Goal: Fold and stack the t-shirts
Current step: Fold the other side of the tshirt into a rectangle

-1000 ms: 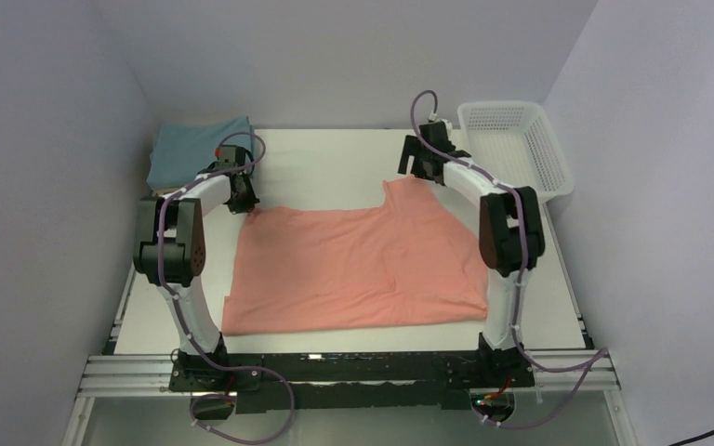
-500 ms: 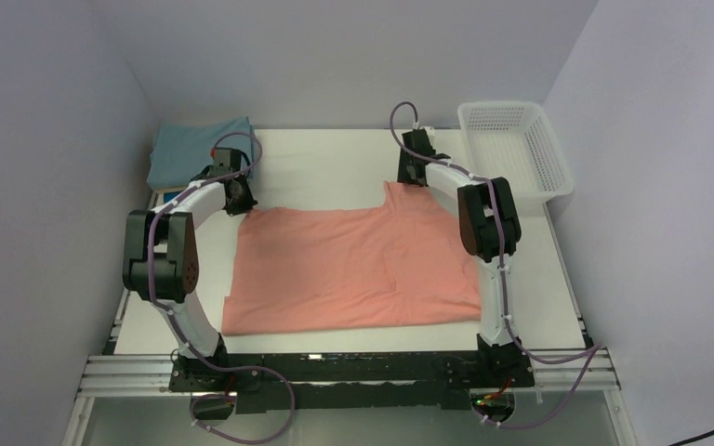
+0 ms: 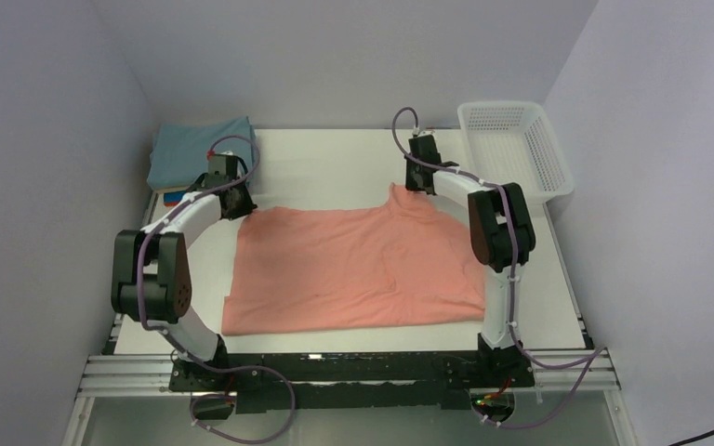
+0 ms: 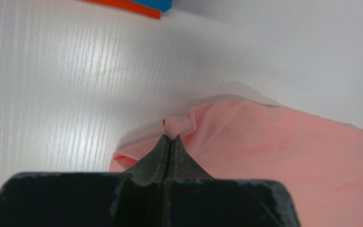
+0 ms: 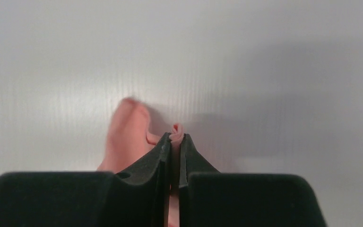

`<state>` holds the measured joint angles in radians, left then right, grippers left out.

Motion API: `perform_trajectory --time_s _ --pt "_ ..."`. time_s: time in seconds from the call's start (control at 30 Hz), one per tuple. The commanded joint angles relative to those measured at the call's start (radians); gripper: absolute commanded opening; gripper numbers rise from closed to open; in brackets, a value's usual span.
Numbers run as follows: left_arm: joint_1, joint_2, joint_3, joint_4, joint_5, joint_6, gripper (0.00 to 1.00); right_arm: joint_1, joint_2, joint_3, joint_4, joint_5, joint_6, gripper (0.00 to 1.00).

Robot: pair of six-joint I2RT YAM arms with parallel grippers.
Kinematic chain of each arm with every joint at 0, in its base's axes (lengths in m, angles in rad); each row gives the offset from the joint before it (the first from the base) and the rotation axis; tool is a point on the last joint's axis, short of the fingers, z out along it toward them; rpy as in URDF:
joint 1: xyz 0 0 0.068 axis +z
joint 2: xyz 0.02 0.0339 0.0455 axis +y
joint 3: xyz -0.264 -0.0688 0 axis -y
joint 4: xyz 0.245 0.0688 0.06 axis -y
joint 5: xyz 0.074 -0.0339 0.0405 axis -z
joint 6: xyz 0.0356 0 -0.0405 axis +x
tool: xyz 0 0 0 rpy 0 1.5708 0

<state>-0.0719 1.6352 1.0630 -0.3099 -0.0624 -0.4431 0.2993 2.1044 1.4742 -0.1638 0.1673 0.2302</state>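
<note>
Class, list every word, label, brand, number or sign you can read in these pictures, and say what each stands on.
None: no readable text shows on the salmon-pink t-shirt, the folded teal t-shirt, the white mesh basket or the table.

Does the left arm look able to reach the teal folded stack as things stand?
Probably not freely: the teal stack lies just beyond, nothing between, but the left gripper is shut on a corner of the salmon shirt.

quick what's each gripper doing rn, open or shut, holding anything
Left gripper: closed, pinching the far left corner of the salmon-pink cloth t-shirt.
Right gripper: closed, pinching a fold at the same t-shirt's far edge.
</note>
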Motion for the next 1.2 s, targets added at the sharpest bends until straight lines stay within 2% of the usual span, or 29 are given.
perform_trajectory --time_s 0.0,0.27,0.6,0.97,1.17 --pt "-0.011 -0.132 -0.080 0.075 0.022 -0.030 0.00 0.024 -0.207 -0.132 0.127 -0.121 -0.077 0.00" --pt "-0.079 -0.338 -0.292 0.141 0.004 -0.091 0.00 0.071 -0.527 -0.428 0.151 -0.128 -0.091 0.00" --pt "-0.120 -0.681 -0.515 0.051 -0.127 -0.198 0.00 0.086 -0.902 -0.700 0.079 -0.196 -0.087 0.00" --pt "-0.118 -0.874 -0.618 -0.078 -0.297 -0.337 0.00 0.084 -1.089 -0.815 -0.065 -0.010 -0.029 0.00" --pt "-0.118 -0.923 -0.675 -0.085 -0.269 -0.342 0.00 0.082 -1.157 -0.868 -0.101 0.023 0.021 0.00"
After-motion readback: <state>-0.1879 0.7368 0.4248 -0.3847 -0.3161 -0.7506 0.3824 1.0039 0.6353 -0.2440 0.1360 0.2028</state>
